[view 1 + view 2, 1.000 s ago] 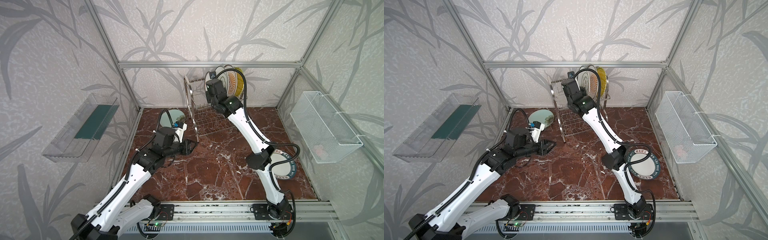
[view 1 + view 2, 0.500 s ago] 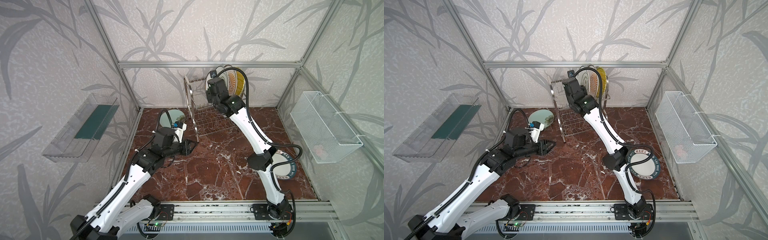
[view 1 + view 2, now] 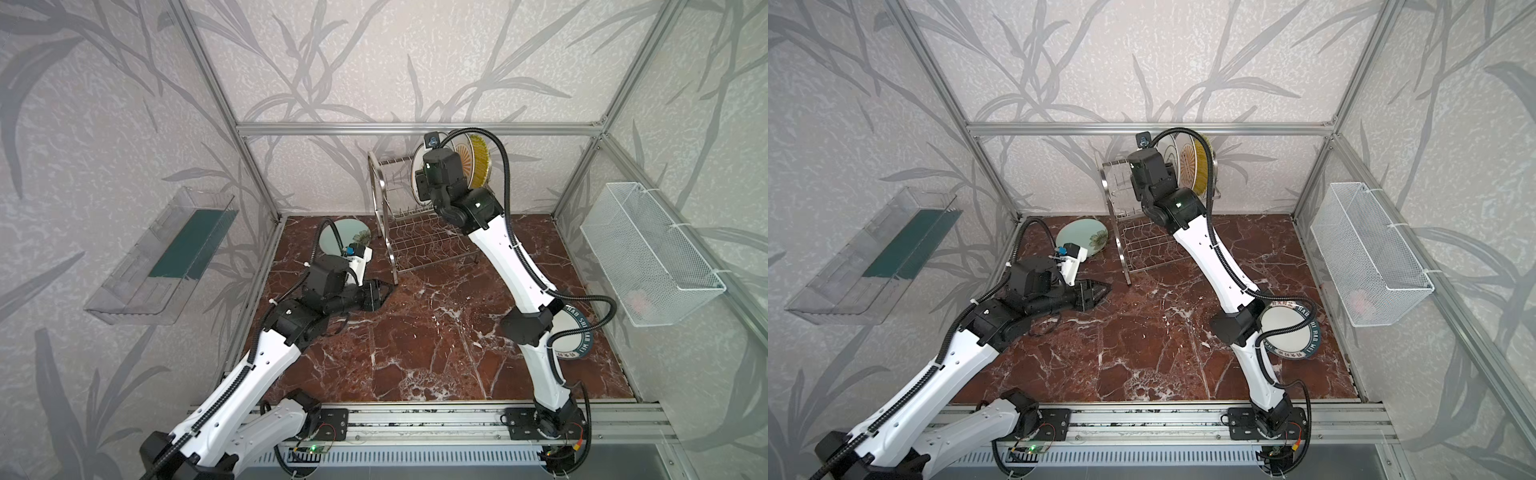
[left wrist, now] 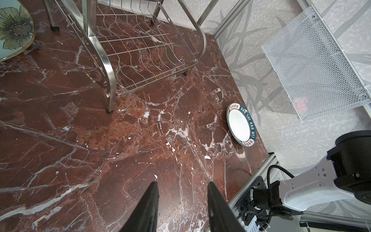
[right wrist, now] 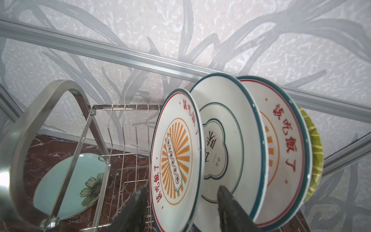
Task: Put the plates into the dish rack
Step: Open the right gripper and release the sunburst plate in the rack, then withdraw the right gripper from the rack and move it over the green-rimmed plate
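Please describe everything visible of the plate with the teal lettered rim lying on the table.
The teal-rimmed plate is round, with a plain glossy white centre and a dark teal rim bearing white letters and two pale panels with red characters. It looks ceramic and whole. It lies flat, face up, on the red marble table, near its right edge, apart from the dish rack. In both top views the right arm hides part of it. Nothing rests on it.

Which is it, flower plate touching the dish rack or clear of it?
Apart. Left wrist view shows bare marble between the flower plate and the dish rack's nearest leg.
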